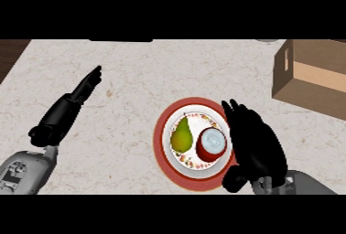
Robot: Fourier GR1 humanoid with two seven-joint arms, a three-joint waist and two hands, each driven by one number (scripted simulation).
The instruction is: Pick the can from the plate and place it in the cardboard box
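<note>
Now reaching: holds the right hand open, fingers straight, just right of the can, on the plate at lower centre. Needs to curl round it next, then carry to the cardboard box, upper right.

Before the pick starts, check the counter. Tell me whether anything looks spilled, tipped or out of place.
Nothing stands out. The can stands upright on the plate beside a pear, nothing spilled. The cardboard box sits intact at the far right. The right hand is open beside the can.
</note>
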